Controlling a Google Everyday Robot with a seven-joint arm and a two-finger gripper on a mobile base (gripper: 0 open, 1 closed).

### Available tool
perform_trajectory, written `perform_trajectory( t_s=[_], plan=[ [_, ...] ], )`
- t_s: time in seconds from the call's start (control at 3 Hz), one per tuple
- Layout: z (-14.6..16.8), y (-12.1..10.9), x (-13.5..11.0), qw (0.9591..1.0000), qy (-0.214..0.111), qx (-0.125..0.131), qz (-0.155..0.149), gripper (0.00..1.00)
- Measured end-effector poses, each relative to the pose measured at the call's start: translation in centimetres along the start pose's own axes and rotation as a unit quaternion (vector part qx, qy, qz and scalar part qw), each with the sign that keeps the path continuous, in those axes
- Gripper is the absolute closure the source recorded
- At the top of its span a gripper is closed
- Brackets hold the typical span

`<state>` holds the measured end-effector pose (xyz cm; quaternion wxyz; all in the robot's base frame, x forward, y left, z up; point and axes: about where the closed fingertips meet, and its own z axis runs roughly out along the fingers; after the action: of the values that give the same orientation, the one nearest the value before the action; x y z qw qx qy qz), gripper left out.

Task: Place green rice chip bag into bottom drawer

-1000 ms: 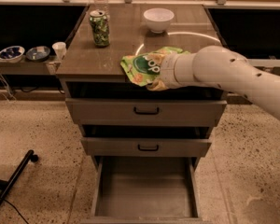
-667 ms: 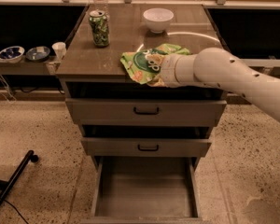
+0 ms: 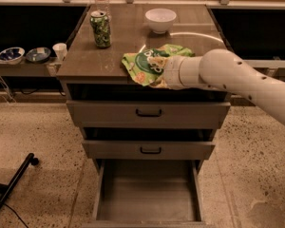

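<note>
**Kid:** Where is the green rice chip bag [image 3: 145,65]?

**Me:** It is in the middle of the frame, at the front edge of the brown surface [image 3: 109,56]. It looks crumpled, and its lower edge sticks out a bit past that front edge. I cannot tell if it lies on the surface or is lifted a little.

**Kid:** What is the big white arm [image 3: 237,77] doing?

**Me:** It comes in from the right side of the frame and reaches across to the bag. The end effector [image 3: 162,73] is right up against the right side of the bag. I cannot tell if it is grasping the bag or has let go.

**Kid:** Where is the bottom drawer [image 3: 147,198]?

**Me:** It is at the bottom middle of the frame and it is pulled out. I can see its flat, bare inside. The bag is well above it.

**Kid:** What is between them?

**Me:** There are two thinner drawers, each with a black handle. The top drawer [image 3: 148,113] is just under the bag, and the middle drawer [image 3: 150,150] is below that.

**Kid:** What else is on top?

**Me:** A green can [image 3: 101,29] stands upright at the back left. A white bowl [image 3: 160,20] sits at the back middle. Both are well apart from the bag.

**Kid:** And over on the left?

**Me:** There are two small bowls [image 3: 10,54] and a white cup [image 3: 60,50] on a low shelf.
</note>
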<state>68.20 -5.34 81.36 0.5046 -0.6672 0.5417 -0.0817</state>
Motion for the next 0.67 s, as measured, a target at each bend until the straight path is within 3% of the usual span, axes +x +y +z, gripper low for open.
perform_trajectory(
  t_s=[0.33, 0.67],
  plan=[
    [-3.7, 2.0, -1.2, 0.9996, -0.027, -0.009, 0.001, 1.0],
    [-8.2, 5.7, -5.5, 0.9947, -0.095, -0.037, -0.006, 1.0]
  ],
)
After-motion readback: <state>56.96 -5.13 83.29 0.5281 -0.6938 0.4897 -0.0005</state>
